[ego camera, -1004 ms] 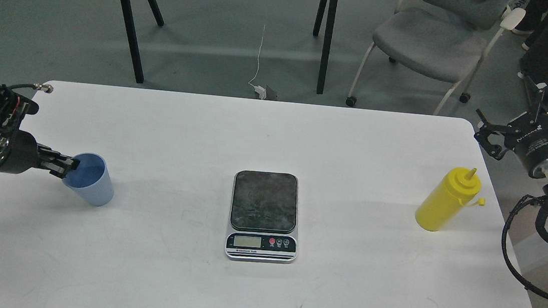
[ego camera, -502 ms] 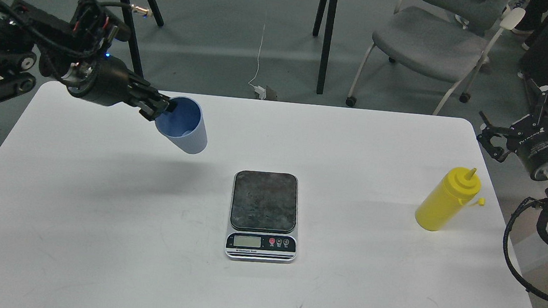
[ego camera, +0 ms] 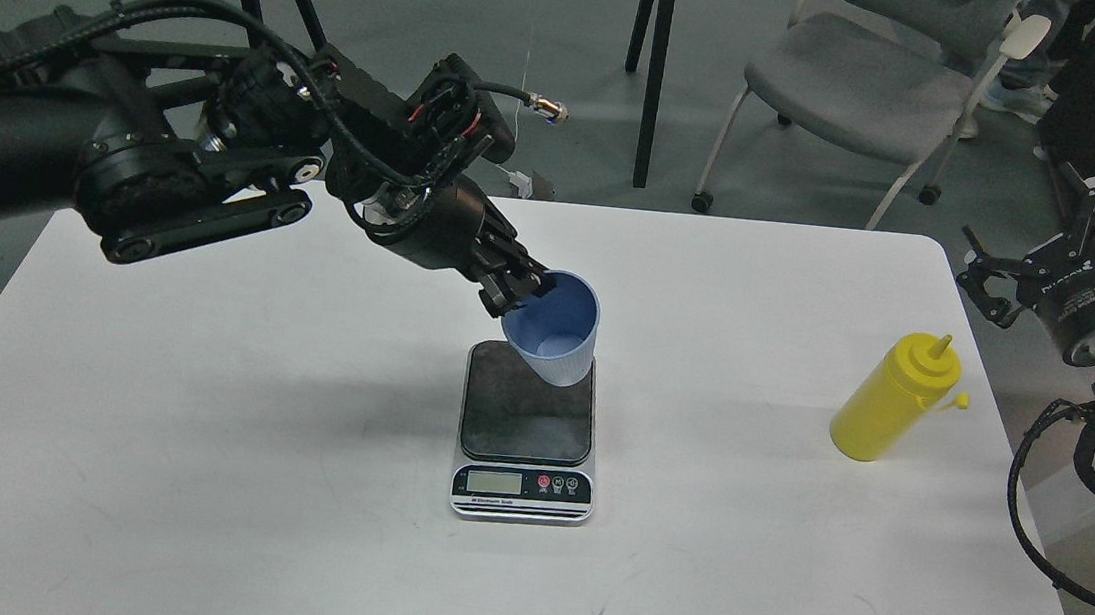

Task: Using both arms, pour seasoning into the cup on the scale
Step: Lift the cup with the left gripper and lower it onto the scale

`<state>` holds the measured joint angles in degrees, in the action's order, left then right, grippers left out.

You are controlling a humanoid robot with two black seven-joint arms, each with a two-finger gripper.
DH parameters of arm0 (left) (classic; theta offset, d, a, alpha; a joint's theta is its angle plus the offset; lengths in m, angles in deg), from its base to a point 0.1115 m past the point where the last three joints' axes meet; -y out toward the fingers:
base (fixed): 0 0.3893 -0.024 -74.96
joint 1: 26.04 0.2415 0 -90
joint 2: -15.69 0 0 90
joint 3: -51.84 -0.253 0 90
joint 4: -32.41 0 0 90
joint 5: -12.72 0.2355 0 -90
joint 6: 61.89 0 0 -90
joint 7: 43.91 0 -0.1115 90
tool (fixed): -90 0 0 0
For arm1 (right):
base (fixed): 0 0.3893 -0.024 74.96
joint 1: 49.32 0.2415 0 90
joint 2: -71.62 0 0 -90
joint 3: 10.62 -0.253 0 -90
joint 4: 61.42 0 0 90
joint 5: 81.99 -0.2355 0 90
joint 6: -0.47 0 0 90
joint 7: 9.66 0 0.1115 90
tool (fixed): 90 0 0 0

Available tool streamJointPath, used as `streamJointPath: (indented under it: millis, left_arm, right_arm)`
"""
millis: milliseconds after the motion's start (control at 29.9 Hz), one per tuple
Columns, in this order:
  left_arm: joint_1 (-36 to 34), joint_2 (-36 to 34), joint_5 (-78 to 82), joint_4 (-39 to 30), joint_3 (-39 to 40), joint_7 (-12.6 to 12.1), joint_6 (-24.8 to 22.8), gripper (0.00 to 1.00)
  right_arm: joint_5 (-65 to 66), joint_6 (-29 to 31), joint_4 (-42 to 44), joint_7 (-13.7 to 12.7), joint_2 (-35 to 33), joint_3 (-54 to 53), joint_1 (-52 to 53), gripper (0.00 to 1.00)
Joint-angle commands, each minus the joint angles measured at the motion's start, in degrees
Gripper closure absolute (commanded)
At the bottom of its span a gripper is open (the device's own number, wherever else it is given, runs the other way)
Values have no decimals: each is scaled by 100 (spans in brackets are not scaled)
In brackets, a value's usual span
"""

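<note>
My left gripper (ego camera: 517, 292) is shut on the rim of the light-blue cup (ego camera: 556, 331) and holds it tilted above the far part of the scale (ego camera: 527, 431). The cup does not touch the dark weighing plate. The scale sits in the middle of the white table (ego camera: 190, 474) with its display toward me. The yellow seasoning bottle (ego camera: 894, 399) stands upright near the table's right edge. My right gripper (ego camera: 1036, 239) hangs beyond the right edge of the table, above and behind the bottle, with its fingers spread and nothing between them.
A grey chair (ego camera: 861, 77) and black table legs (ego camera: 653, 67) stand on the floor behind the table. My right arm's black cables (ego camera: 1052, 497) loop beside the table's right edge. My left arm spans the table's back left.
My left arm has carried the cup from the table's left side up and rightward to over the scale. The right gripper has barely moved. The bottle and scale have stayed put.
</note>
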<state>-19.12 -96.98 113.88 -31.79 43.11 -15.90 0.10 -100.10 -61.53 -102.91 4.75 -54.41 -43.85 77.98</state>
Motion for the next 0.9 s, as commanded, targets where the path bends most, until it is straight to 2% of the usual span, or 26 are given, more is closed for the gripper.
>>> streamJointPath:
  millis: [0,335,870]
  left_arm:
    - [64,263,9,205,-15,-1,0,96]
    - [239,536,18,944,-111,-1,0,95]
    - [468,694,-52,900,-253,-1,0,94]
  right_arm:
    - [0,0,0,9,26,1,-4,1]
    - [0,0,0,79,43,9,-39,1]
    - [0,0,0,79,96,1,-30,1]
